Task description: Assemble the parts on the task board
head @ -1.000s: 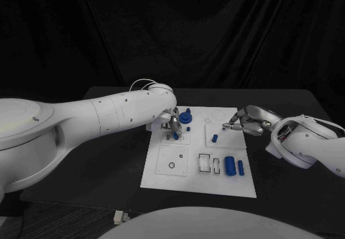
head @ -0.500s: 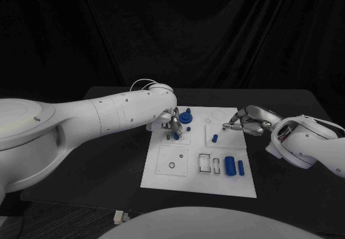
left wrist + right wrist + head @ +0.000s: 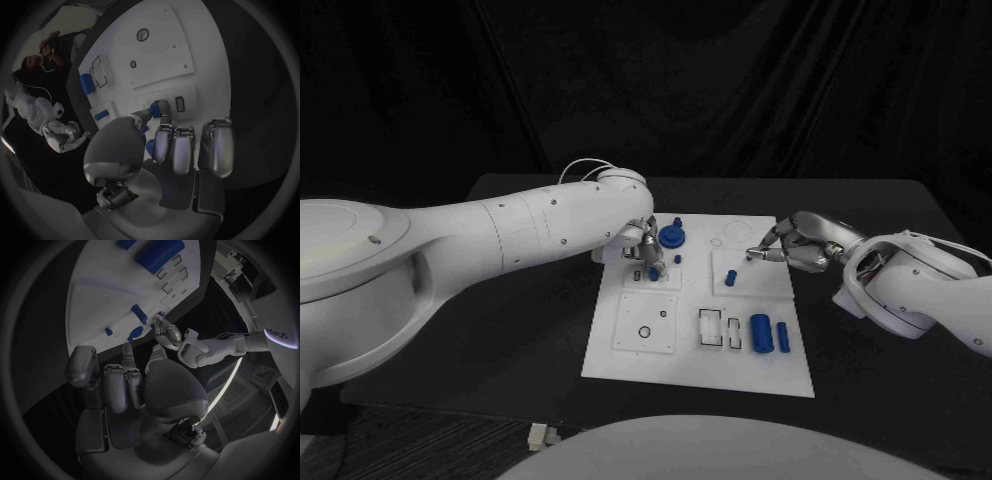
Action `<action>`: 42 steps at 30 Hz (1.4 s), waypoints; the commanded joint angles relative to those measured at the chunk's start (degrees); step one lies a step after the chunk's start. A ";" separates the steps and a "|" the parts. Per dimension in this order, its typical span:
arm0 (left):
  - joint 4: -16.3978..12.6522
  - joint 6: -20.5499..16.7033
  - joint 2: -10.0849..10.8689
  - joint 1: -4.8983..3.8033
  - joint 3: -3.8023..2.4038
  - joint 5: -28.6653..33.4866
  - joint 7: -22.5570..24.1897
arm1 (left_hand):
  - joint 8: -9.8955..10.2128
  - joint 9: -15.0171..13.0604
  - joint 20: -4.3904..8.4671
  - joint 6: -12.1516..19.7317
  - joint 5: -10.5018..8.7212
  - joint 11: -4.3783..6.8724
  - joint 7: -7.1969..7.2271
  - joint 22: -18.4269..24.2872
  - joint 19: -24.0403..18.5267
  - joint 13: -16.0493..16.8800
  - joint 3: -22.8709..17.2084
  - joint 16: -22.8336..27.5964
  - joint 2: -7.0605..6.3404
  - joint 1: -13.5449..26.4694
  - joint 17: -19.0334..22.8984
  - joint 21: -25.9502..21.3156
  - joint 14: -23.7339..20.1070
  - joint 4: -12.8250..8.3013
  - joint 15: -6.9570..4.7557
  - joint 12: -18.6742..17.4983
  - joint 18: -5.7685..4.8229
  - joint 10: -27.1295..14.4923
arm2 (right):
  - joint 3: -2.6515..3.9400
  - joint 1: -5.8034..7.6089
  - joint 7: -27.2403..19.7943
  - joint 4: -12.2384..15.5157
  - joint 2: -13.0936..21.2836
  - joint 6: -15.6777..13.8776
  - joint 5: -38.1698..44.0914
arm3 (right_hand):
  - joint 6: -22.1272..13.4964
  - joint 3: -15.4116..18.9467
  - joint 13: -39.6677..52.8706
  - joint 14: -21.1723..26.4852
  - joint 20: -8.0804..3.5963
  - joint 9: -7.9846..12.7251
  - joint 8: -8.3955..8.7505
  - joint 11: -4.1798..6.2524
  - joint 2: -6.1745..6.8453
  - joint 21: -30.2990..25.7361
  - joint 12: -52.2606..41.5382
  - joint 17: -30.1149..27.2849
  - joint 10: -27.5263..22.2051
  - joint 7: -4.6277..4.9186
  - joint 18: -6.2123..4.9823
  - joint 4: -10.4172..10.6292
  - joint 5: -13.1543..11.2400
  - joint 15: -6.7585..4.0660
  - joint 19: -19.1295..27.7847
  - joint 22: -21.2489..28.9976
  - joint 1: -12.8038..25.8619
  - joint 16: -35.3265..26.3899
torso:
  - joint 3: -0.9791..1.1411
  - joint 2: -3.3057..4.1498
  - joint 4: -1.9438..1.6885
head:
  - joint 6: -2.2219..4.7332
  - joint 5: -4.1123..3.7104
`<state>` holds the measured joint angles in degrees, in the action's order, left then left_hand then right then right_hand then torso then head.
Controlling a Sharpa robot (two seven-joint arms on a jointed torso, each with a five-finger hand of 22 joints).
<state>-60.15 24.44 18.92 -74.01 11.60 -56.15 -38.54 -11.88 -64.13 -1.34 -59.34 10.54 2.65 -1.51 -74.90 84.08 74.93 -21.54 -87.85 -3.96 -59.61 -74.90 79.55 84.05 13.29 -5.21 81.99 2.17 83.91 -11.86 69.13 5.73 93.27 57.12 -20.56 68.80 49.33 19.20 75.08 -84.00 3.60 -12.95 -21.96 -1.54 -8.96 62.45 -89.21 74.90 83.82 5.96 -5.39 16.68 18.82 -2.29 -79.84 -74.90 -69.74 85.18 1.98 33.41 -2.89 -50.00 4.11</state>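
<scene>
Black table point(image 3: 516, 300), L robot hand point(image 3: 640, 250) pinching blue part point(image 3: 653, 272)

- My left hand point(image 3: 638, 245) covers most of the small blue part point(image 3: 157, 108) at my fingertips; I cannot tell whether I grip it.
- My left arm hides the task board's point(image 3: 661, 355) far-left corner region and part of the counter point(image 3: 516, 330).
- My right hand's point(image 3: 790, 244) fingertips are in plain view.

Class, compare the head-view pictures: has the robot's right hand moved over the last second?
No. The right hand sits at the same spot beside the white task board's right edge.
</scene>
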 commanded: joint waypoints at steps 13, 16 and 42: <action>-0.26 2.36 -0.16 1.25 0.55 0.83 -1.23 | 1.19 0.15 -0.31 0.06 -5.08 -0.71 -0.72 -11.85 1.21 9.01 5.43 0.56 0.46 1.98 -13.12 -0.55 5.03 3.11 0.40 -0.22 0.25 1.78 | 0.03 -0.14 0.61 -0.01 0.06 0.07 0.14 | -0.13 0.38 13.36 -3.58 0.01 -0.07 -0.22 0.31 -0.18 -0.15 0.24 5.01 4.97 -0.27 -0.33 -0.07 0.12 -0.36 0.25 -6.02 -0.37 -0.29 | 0.02 -0.01 -0.01 | 0.00 0.03; -0.44 2.48 0.00 1.26 0.55 0.82 -1.57 | 1.09 -0.46 -0.27 0.10 -7.68 -0.67 -0.72 -11.80 1.22 9.11 8.79 0.65 0.42 4.83 -13.06 -0.77 5.03 3.35 0.47 -0.07 0.31 1.88 | 0.03 -0.14 0.60 -0.01 0.06 0.08 0.14 | -0.13 0.38 13.36 -3.58 0.01 -0.07 -0.22 0.31 -0.18 -0.15 0.24 5.01 4.97 -0.27 -0.33 -0.07 0.12 -0.36 0.25 -6.02 -0.37 -0.29 | 0.01 -0.01 -0.02 | 0.00 0.03; -17.08 -10.62 13.55 -7.09 0.52 -5.07 4.62 | -2.55 -4.91 0.98 -2.86 -7.47 0.85 1.02 -13.50 3.92 15.07 24.57 -2.15 4.85 5.21 -15.10 4.95 5.95 3.37 -1.03 8.01 -0.95 6.09 | 0.03 -0.15 -1.31 0.35 0.90 -1.79 0.14 | -0.13 0.87 13.40 -3.60 0.02 -0.12 -0.22 0.29 -0.20 -0.13 0.21 5.13 5.01 -0.26 -0.30 0.08 0.02 -0.34 0.19 -6.08 0.32 -0.25 | -0.02 -0.05 -0.01 | 0.00 -0.57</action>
<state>-76.46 17.15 32.19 -80.81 12.10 -60.37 -36.97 -14.31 -68.97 -0.68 -61.92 2.97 3.17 -0.45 -74.90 83.88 74.93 3.01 -89.85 0.83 -54.05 -74.90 84.56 83.90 16.67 -5.78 88.82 2.17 84.02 -11.86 69.10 5.36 93.40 57.90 -20.84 68.80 49.33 19.60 75.10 -84.00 3.60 -12.98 -21.96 -1.54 -8.96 62.45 -89.26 74.90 83.82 5.96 -5.39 16.75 18.82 -2.29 -79.84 -74.93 -69.74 85.18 1.98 33.37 -2.92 -50.00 3.52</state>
